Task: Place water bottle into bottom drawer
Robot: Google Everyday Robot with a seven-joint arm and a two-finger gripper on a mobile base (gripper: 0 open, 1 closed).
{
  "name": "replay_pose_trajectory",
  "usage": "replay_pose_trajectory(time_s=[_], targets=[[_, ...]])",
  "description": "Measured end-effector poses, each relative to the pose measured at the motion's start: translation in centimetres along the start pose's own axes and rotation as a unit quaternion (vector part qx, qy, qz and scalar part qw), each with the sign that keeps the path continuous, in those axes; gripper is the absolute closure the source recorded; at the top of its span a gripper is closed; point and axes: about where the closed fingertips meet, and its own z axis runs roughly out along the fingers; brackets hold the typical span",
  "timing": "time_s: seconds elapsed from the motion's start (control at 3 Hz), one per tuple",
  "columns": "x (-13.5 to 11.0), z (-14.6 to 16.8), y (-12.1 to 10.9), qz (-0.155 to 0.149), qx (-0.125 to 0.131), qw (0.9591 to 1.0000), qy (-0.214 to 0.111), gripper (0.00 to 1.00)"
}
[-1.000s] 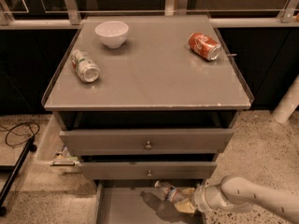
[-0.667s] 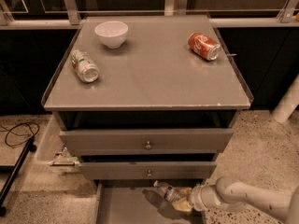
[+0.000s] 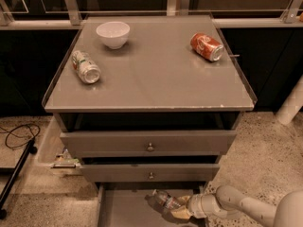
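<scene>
The water bottle [image 3: 162, 201], clear with a label band, lies tilted over the open bottom drawer [image 3: 120, 211], cap end pointing up-left. My gripper [image 3: 181, 210] reaches in from the lower right on a white arm and is shut on the bottle's lower end. The bottle sits just in front of the middle drawer's face, over the right half of the drawer's grey floor. I cannot tell whether it touches the floor.
On the cabinet top are a white bowl [image 3: 112, 33], a green-and-white can [image 3: 86, 66] lying on its side and an orange-red soda can [image 3: 207, 47]. Two upper drawers with knobs [image 3: 150, 147] stick out slightly. A black cable [image 3: 14, 136] lies on the floor at left.
The gripper and the bottle have shifted a little to the left over the bottom drawer. Everything on the cabinet top has stayed put.
</scene>
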Motion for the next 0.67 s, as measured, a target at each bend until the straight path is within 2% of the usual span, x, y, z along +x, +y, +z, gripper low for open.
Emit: replay_pose_trajectory(time_s=[0.33, 0.67], targets=[[1.3, 2.0, 0.0, -0.021, -0.020, 0.9995, -0.013, 1.00], [1.9, 3.4, -0.4, -0.038, -0.023, 0.9989, -0.012, 1.00]])
